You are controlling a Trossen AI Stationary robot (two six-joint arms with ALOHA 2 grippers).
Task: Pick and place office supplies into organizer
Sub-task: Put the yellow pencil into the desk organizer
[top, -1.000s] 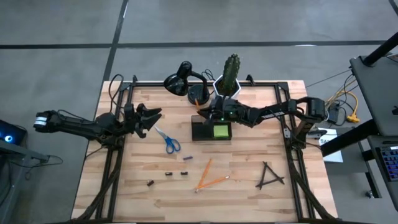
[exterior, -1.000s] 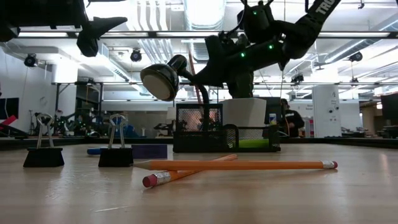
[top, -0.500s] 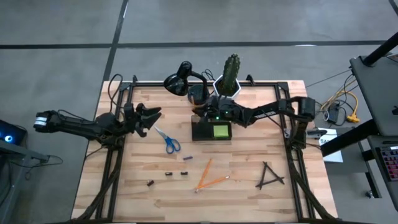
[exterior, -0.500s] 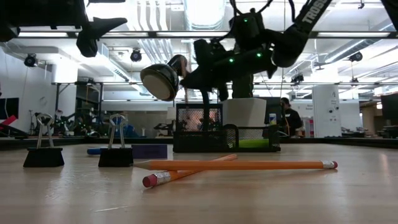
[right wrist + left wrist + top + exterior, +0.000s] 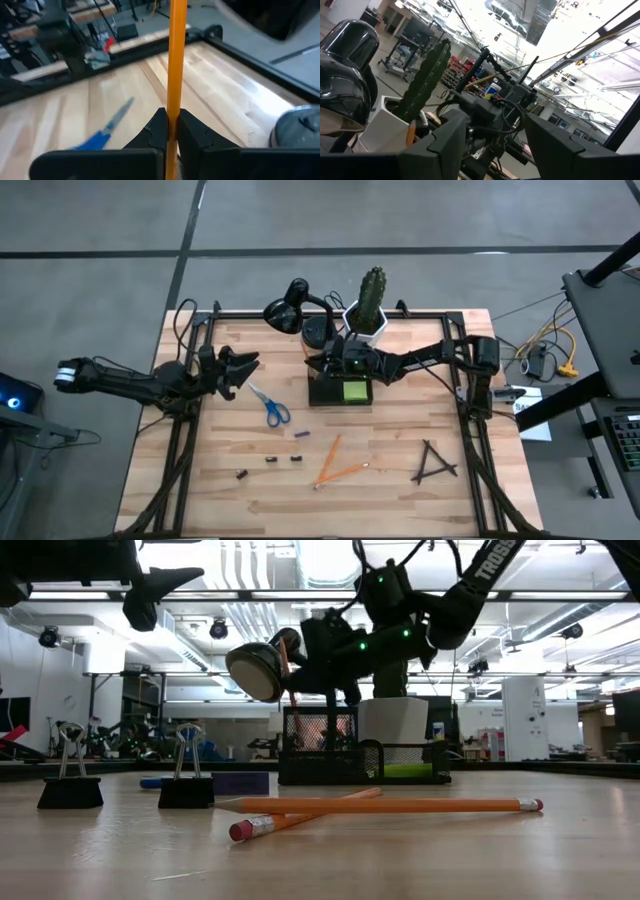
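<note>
Gripping an orange pencil (image 5: 176, 60) between shut fingers, the right pincer (image 5: 322, 363) is held above the rear-left part of the organizer (image 5: 325, 392), close by the black desk lamp (image 5: 288, 308) and the cactus pot (image 5: 366, 320). In the low view the pencil (image 5: 288, 675) is seen slanting down from the pincer (image 5: 300, 670), its lower end just over the mesh cup (image 5: 320, 740) of the organizer; that near-upright hold is judged to suit dropping it tip-first into the tall compartment, though release is not yet made. The lime-green sticky pad (image 5: 355, 391) is already lying in the tray's low section, so that slot looks taken. The left pincer (image 5: 240, 368) is parked over the worktop's (image 5: 400, 480) left side, jaws spread & holding nothing, prob. waiting clear of the right arm. Left to collect, well apart from the organizer: blue-handled scissors (image 5: 272, 409) just beside the left pincer, two crossed orange pencils (image 5: 335, 465) toward the front, small binder clips (image 5: 270, 460) nearby, and thin black sticks (image 5: 435, 462) at front right. The held pencil is thus the only item in a grip, w/ the tray directly beneath it.
</note>
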